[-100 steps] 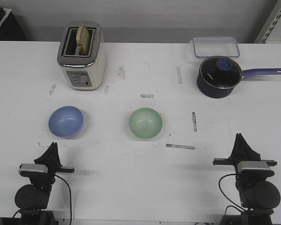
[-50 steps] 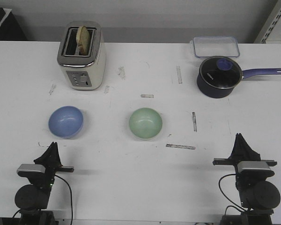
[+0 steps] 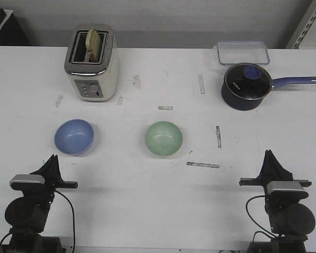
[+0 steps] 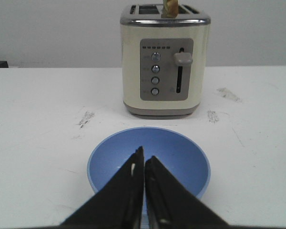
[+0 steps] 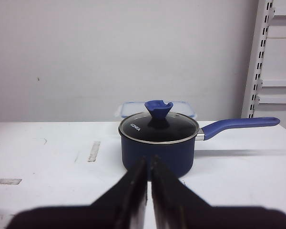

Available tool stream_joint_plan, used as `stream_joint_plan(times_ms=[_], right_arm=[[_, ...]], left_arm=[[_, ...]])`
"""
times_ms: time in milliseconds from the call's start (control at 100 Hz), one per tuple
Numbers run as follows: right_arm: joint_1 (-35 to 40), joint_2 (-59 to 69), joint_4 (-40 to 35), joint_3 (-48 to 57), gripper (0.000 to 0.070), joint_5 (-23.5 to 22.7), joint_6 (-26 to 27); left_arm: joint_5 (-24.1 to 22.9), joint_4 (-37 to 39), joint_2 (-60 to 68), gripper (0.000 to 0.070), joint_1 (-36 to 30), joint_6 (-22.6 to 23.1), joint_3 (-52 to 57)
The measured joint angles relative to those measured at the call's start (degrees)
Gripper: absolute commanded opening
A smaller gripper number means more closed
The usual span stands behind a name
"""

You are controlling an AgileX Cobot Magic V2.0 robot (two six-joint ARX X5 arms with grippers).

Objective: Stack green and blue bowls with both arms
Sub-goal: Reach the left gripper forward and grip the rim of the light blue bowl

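Sitting apart on the white table (image 3: 147,200), the blue bowl (image 3: 73,137) is at the left and the green bowl (image 3: 164,138) near the middle, both upright, with bare tabletop between them. Neither bowl is touched by an arm.

At the near edge, the left gripper (image 3: 53,158) points toward the blue bowl and stops just short of it. From the left wrist, its two black fingers (image 4: 128,183) lie pressed together with only a thin line between them, holding nothing; the blue bowl (image 4: 148,162) lies straight ahead, and the cream toaster (image 4: 165,59) stands behind it with a slice of bread in one slot.

On the other side, the right gripper (image 3: 270,154) is well away from both bowls. Its fingers (image 5: 133,191) are likewise closed together and empty. Ahead of it stands the navy saucepan (image 5: 159,143) with its glass lid on, handle pointing right, and a clear plastic box (image 3: 243,52) sits just behind the pan at the far side of the table.
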Motion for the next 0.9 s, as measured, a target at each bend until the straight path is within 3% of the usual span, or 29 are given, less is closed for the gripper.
stream_joint_plan(times_ms=[520,900], right_arm=[[0.0,0.0,0.0,0.0,0.0005,0.0,0.0],[0.0,0.0,0.0,0.0,0.0005,0.0,0.0]], left_arm=[[-0.1,-7.2,26.2,0.0004,0.0,0.9,18.7],[-0.1,-16.9,43.5,0.0003,1.4,-10.2,29.5]])
